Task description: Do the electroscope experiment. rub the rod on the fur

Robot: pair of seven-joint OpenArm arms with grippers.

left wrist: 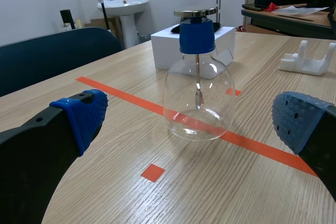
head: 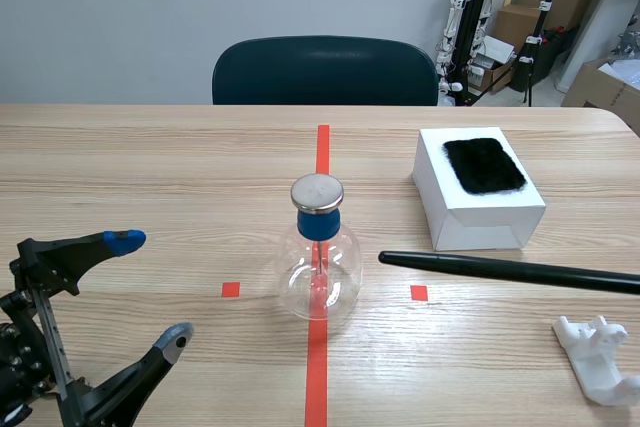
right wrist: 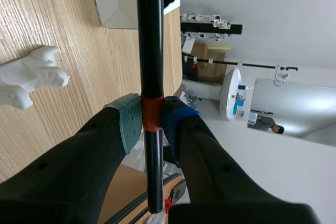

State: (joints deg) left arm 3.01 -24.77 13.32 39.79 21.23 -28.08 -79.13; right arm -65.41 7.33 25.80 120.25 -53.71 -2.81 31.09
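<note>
Right tool [right wrist: 152, 123] clamps the black rod [head: 500, 269] at its red band. The rod runs sideways across the desk [head: 150, 167], free tip pointing left toward the glass flask [head: 335, 277], just in front of the fur-topped [head: 484, 164] white box [head: 470, 222]. Left tool [head: 150, 289] gapes wide, holding nothing

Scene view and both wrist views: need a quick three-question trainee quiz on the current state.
1. True or false: the right gripper is shut on the long black rod.
2. The black fur patch lies on: A) the white rectangular box; B) the bare tabletop; C) the dark chair.
3. Fill in: the left gripper, near the clear glass flask electroscope with blue stopper, is ____.
Key: 1 true; 2 A; 3 open.
</note>
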